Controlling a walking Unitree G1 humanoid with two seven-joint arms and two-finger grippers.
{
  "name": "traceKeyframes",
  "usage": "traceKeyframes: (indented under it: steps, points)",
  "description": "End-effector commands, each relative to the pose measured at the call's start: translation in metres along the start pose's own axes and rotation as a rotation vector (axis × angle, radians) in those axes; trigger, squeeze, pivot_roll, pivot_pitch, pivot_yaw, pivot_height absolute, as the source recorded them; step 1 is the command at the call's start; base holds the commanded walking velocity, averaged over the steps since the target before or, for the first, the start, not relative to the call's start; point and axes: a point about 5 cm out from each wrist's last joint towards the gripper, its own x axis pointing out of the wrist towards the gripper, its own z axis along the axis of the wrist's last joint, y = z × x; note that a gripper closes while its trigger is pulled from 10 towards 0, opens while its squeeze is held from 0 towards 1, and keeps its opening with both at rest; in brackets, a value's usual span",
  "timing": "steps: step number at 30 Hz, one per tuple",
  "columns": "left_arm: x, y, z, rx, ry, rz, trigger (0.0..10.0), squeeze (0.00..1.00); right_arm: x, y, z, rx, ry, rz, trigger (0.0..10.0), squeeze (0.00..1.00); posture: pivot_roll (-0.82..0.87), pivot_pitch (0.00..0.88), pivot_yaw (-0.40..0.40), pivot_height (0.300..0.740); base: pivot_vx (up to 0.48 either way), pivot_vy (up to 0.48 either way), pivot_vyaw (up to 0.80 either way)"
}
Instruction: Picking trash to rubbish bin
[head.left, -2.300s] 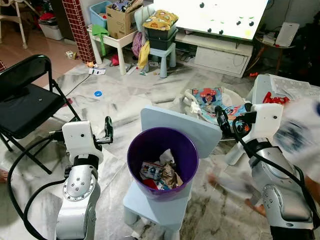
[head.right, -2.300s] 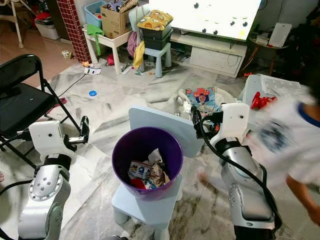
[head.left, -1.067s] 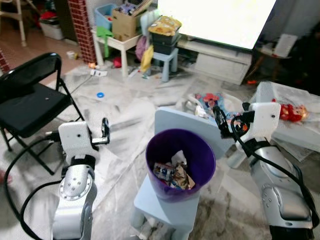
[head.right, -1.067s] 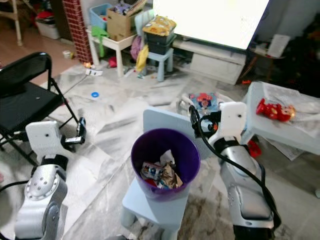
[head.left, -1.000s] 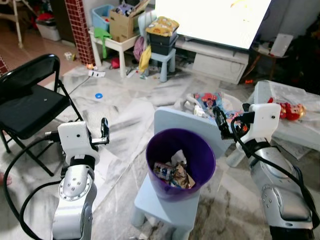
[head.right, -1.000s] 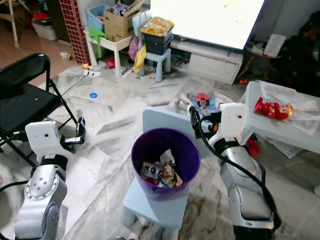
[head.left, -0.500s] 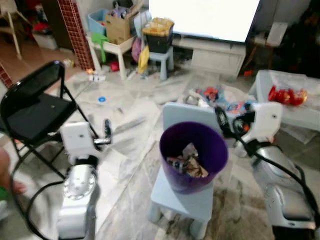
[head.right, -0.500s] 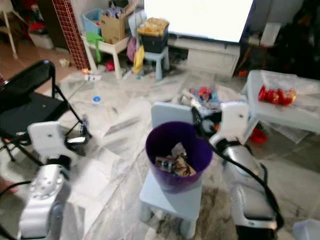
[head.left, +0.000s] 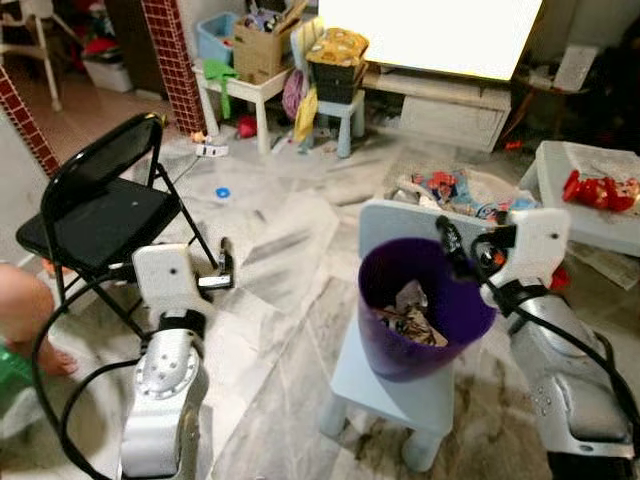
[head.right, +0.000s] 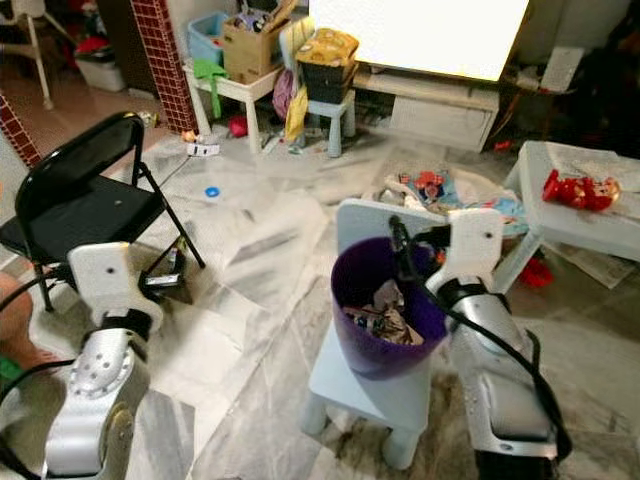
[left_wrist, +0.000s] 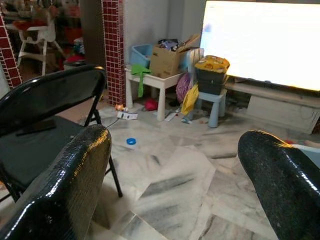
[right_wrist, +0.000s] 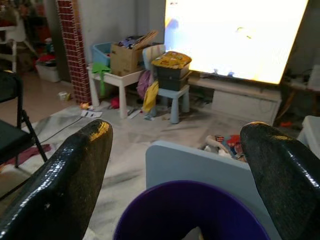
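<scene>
Bin (head.left: 425, 310) partly behind R gripper (head.left: 447, 243).

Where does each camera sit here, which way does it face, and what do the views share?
Head stereo pair: on the head, looking forward and down at the purple bin on the small blue chair; both silver arms show, left end effector and right end effector.
Left wrist: along its open fingers, toward the black folding chair.
Right wrist: along its open fingers, over the bin rim.
Shared: both wrist views catch the bright screen.

Head stereo looking down, wrist cameras forward
</scene>
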Motion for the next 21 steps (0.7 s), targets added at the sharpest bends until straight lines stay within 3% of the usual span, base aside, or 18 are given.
traceKeyframes:
  steps: [1, 16, 21]
  points:
    - [0.0005, 0.0066, 0.0001, 0.006, 0.004, 0.020, 10.0, 0.00, 0.0016, 0.0066, 0.0040, 0.003, -0.016, 0.023, 10.0, 0.00, 0.02, 0.060, -0.051, 0.740, 0.000, 0.480, 0.00]
    - [0.0013, 0.0064, -0.0010, 0.001, 0.006, 0.023, 10.0, 0.00, 0.0022, 0.0059, 0.0044, 0.003, -0.018, 0.023, 10.0, 0.00, 0.02, 0.057, -0.053, 0.740, 0.000, 0.480, 0.00]
    - [0.0015, 0.0052, 0.0010, -0.006, -0.011, 0.014, 10.0, 0.00, 0.0026, 0.0060, 0.0050, 0.002, -0.020, 0.023, 10.0, 0.00, 0.02, 0.055, -0.053, 0.740, 0.000, 0.126, 0.00]
